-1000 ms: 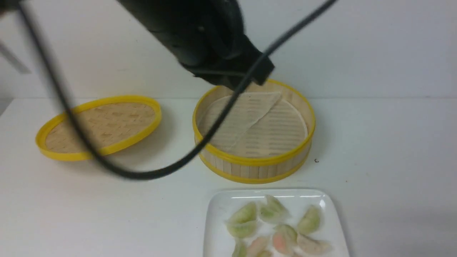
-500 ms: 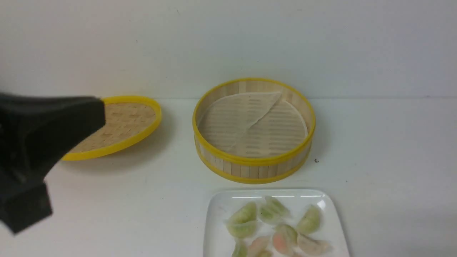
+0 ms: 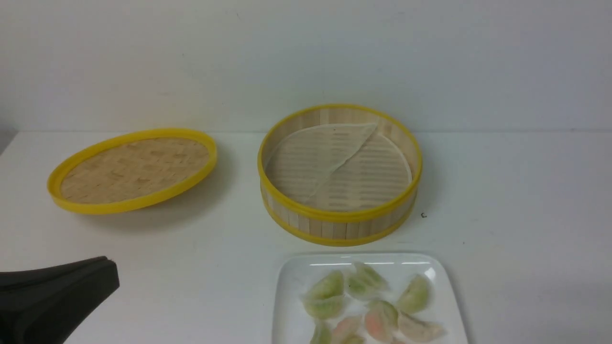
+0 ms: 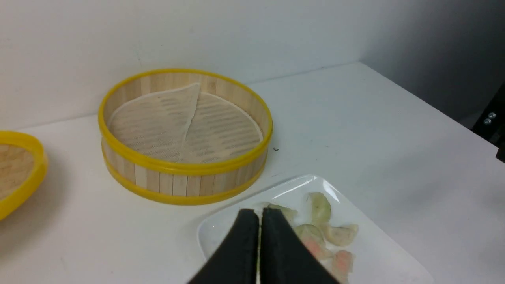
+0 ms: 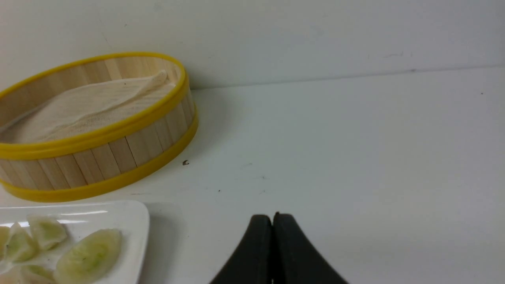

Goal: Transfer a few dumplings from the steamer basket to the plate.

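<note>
yellow rims and pale slatted bamboo are shown on the steamer basket (image 3: 340,217), whitish slotted paper inside. the lid (image 3: 132,170) is woven tan, yellow-rimmed. pale green and pinkish dumplings (image 3: 368,306) are seen on the glossy white plate (image 3: 290,286).

No readable text anywhere, honestly. No labels, brands or numbers on the steamer basket (image 3: 339,217), the plate (image 3: 291,286) or the lid (image 3: 131,169). Only a tiny dark speck on the worktop (image 3: 516,200), too small to read.

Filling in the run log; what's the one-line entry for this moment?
basket: only paper liner | dumplings: on plate | left hand: shut, nothing held | right hand: shut, nothing held
</note>
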